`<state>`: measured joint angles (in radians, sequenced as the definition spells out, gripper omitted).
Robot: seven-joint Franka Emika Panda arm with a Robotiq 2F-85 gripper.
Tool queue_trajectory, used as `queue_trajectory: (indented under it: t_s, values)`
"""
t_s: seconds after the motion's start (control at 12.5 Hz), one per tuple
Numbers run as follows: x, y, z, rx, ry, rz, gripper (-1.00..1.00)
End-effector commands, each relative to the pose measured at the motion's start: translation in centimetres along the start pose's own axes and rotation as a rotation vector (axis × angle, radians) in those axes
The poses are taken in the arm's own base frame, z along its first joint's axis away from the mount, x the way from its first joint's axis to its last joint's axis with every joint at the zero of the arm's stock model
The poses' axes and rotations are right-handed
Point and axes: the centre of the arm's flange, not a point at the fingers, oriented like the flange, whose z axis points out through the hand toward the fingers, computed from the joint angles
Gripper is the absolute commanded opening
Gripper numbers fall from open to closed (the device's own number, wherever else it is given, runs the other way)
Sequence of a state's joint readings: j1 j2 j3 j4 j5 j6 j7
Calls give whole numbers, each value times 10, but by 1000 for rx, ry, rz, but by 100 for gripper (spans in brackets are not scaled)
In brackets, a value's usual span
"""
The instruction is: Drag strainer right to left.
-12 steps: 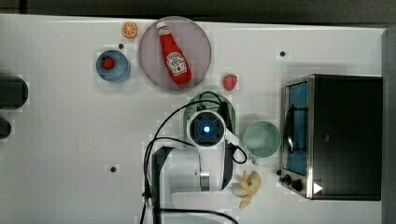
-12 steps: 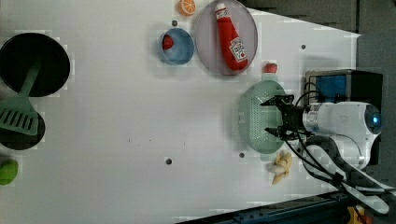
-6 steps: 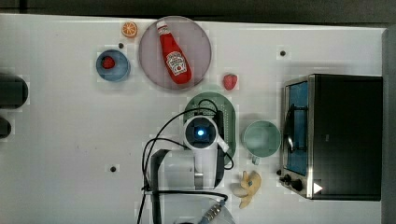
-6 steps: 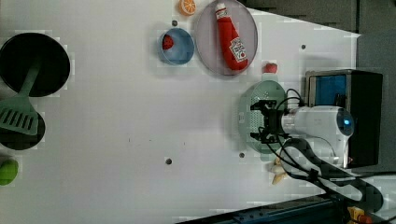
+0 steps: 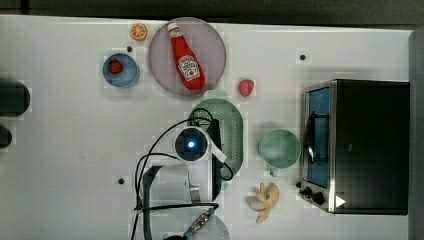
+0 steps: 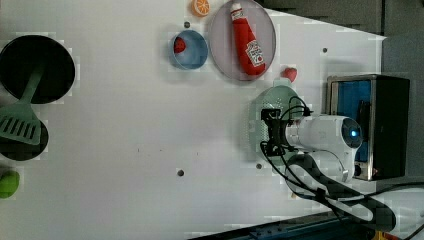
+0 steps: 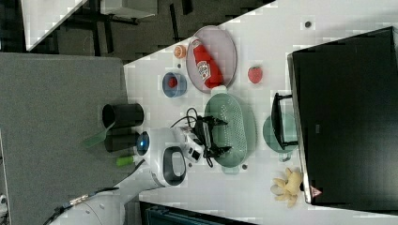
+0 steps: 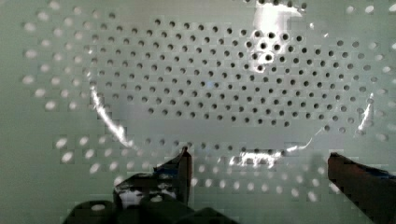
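— Gripper (image 7: pixel 212 136) first: how do its fingers (image 8: pixel 184 168) stand?
— Spread wide, gripping nothing, over the strainer's (image 7: pixel 232 126) perforated basin.
— And where's the strainer?
— Centre of the right view, on the white table (image 5: pixel 75 150), between the toaster oven (image 5: pixel 370 145) and the arm; the mug (image 5: pixel 280 148) stands just beside it.

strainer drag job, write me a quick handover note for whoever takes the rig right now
Tool: open, holding nothing, fingers spread over the strainer, at the edge away from the mug.
Strainer: on the table between the ketchup plate and the mug, by the oven.
Done: tool brought to the strainer.
Left: keep dragging the strainer toward the top view's left, across the open table.
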<state>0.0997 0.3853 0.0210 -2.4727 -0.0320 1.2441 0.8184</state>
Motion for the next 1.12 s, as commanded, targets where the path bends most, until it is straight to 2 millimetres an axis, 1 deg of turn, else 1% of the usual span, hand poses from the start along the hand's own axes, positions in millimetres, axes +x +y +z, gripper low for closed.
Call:
queue_trajectory:
  t_s: [0.08,0.32,0.56,0.88,1.12]
  values:
    - [-20,-13,-12,34,-5,33,100]
    - [-50,-17,-11,39,-10,98,100]
    - [-81,-20,-11,46,-16,120,100]
    - [-118,-18,-11,49,-19,87,100]
    - [-141,-22,-10,50,-29,69,100]
